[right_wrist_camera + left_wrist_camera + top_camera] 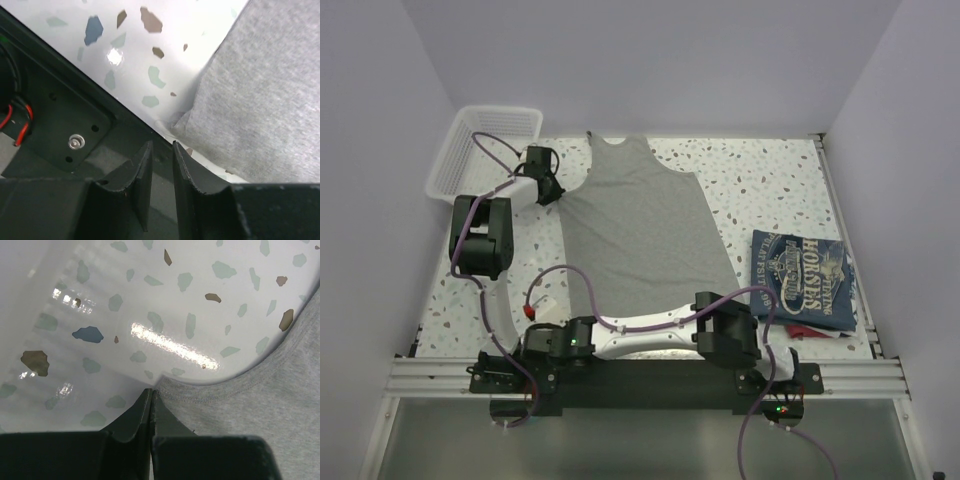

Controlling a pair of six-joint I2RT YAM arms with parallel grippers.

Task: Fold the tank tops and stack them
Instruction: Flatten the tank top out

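One table (pixel 770 180) holds three tank tops. The grey tank top (pixel 640 230) lies flat at the centre. The folded navy tank top (pixel 805 280) sits at 4 o'clock on the red tank top (pixel 810 330). One basket (pixel 450 165) stands at 10 o'clock. There are two pincers. The left gripper (pixel 151 392) is pressed closed at the grey top's 10 o'clock edge. The right gripper (pixel 160 147) is narrowly parted and empty, near its 7 o'clock corner.

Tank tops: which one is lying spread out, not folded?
The light grey tank top, spread open in the middle. The navy printed one lies folded at the right, over a red one peeking out beneath.
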